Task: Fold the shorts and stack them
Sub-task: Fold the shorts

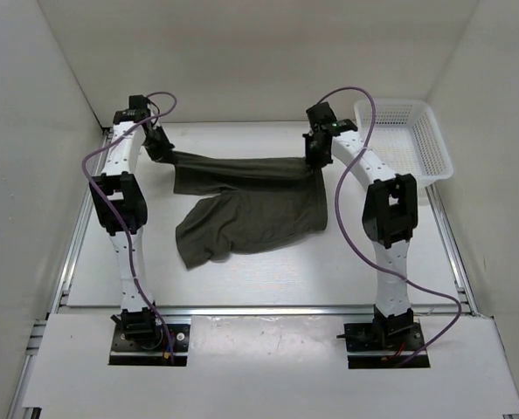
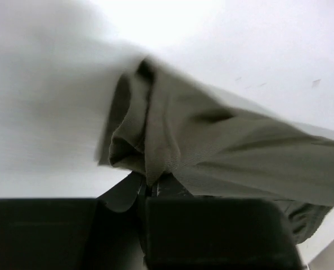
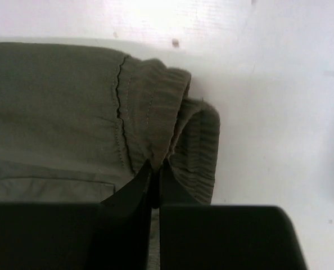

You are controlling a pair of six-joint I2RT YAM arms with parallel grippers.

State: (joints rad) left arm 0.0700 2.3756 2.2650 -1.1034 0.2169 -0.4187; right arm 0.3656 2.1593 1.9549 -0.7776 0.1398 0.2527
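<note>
a: grippers?
b: left gripper (image 1: 158, 141) clamps shorts (image 1: 251, 209) at 10 o'clock; right gripper (image 1: 317, 159) clamps the waistband at 1 o'clock.
a: shorts?
b: table (image 1: 268, 279) centre, stretched between both, leg trailing toward 7.

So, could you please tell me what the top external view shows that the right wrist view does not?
Only the top view shows the white mesh basket, the left end effector and the shorts held between both arms. Only the right wrist view shows the ribbed waistband and its stitching up close. Both show the right end effector shut on the shorts.
</note>
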